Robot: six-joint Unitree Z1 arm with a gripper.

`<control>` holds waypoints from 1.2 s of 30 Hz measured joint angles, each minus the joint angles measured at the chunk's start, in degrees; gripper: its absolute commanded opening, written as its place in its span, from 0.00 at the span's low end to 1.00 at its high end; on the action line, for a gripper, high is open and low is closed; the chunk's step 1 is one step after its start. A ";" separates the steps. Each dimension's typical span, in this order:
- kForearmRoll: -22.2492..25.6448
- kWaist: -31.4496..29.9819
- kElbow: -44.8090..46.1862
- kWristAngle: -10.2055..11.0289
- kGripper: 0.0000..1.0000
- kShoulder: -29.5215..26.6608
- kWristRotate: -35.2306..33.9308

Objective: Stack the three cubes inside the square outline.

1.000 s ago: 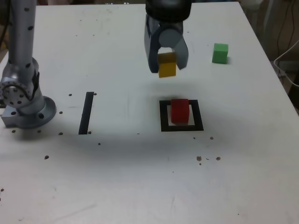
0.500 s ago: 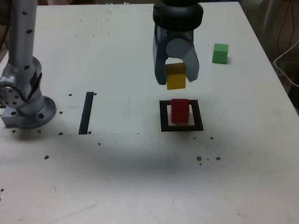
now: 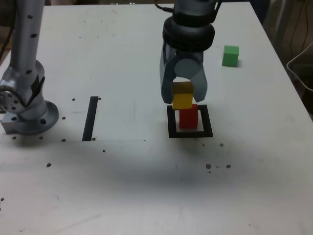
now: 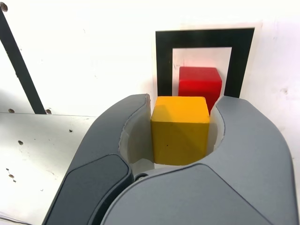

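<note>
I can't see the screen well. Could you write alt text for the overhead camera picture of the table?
A grey robot gripper holds a small yellow cube just above a red cube that sits inside a black square outline on a white table. A green cube waits farther back, toward the exterior view's right.

Exterior view looks down across the table (image 3: 122, 186); wrist view close, both sharing the square outline (image 3: 190, 133).

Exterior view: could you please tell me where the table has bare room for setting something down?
The widest bare patch is the near part of the table, below the black strip and square outline. Another lies between the strip and the outline. It is crowded at the outline, where the end effector holds the yellow cube over the red cube.
</note>
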 measured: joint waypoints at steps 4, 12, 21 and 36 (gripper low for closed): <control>-0.13 -0.92 0.00 -0.01 0.10 0.75 -0.33; -0.30 -0.94 -0.34 0.60 0.11 1.52 -0.07; -1.94 -0.67 -0.45 0.96 0.13 2.83 0.94; -1.95 0.09 -0.44 1.41 0.20 3.16 1.48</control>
